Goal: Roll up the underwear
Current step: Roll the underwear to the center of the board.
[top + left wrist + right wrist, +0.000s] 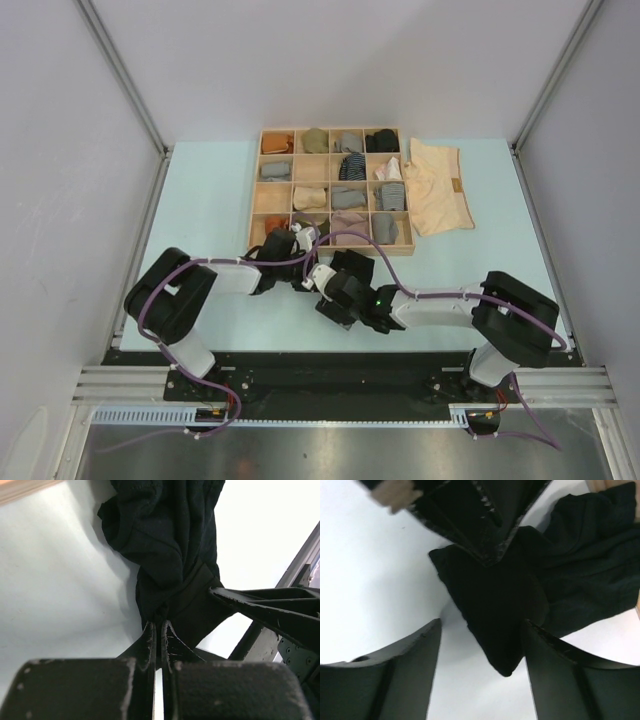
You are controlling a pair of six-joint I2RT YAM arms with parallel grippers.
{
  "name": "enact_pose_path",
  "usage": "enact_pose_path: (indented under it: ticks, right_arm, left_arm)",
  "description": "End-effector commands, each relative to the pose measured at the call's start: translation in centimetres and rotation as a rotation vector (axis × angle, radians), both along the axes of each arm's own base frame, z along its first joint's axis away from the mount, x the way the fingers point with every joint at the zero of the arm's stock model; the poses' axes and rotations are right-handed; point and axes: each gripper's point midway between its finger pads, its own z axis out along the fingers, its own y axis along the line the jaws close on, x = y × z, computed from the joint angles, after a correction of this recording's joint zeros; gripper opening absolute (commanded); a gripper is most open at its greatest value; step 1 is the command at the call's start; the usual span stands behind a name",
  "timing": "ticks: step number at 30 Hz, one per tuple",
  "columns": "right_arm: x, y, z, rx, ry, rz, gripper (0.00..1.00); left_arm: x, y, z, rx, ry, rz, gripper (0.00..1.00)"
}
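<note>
Black underwear (165, 540) sits on the pale worktop (50, 590), just on the near side of the wooden tray (405, 247) and between the two arms. Left hand (160, 626): fingers pressed together, pinching a gathered fold at the garment's near end. From that pinch the cloth runs straight away from the hand toward the tray, so the long axis lies roughly along the left hand's pointing direction. The cloth is bunched and twisted at the pinch and wider farther out (not laid flat, no roll formed yet). Right hand (482, 625): fingers spread wide, holding nothing, straddling a free dark flap that points back toward its wrist. The left hand's pinch lies just beyond that flap, coming in from the opposite side. Judgement: the right hand is nearer the loose flap, so the next grip falls to it. It would close on the flap, then both hands could draw apart to spread the cloth before rolling. Cream underwear (440, 190) lies flat right of the tray, well apart from both hands.
</note>
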Motion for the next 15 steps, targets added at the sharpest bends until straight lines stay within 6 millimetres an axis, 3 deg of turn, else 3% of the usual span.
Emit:
enact_pose_path:
  ticks: [1, 3, 8, 10, 12, 13, 15]
  right_arm:
    - [1.2, -0.7, -0.8, -0.064, -0.059, -0.039, 0.63]
    - [1.6, -0.7, -1.0, -0.069, -0.068, -0.059, 0.48]
    - [1.3, -0.3, -2.0, -0.094, -0.022, -0.045, 0.24]
    - [0.7, -0.2, -2.3, -0.099, 0.014, -0.021, 0.04]
    - [-0.6, 0.3, -2.6, -0.078, 0.079, 0.028, 0.00]
    - [-1.1, 1.0, -2.0, -0.050, 0.098, 0.053, 0.00]
    - [-2.6, 2.1, -1.5, 0.003, 0.182, 0.093, 0.00]
  left_arm:
    - [-0.1, 0.8, -0.8, 0.044, 0.008, -0.024, 0.00]
    - [-0.2, 0.8, -0.7, 0.039, 0.010, -0.028, 0.00]
    - [-0.3, 0.5, 0.2, 0.007, -0.006, -0.041, 0.00]
    - [-0.2, 0.5, 1.0, -0.007, -0.023, -0.036, 0.03]
    - [-0.2, 0.9, 1.3, 0.006, -0.033, -0.020, 0.18]
    - [-0.1, 1.0, 2.2, 0.002, -0.061, -0.020, 0.43]
    - [-0.4, 2.2, 2.2, 0.053, -0.070, 0.003, 0.61]
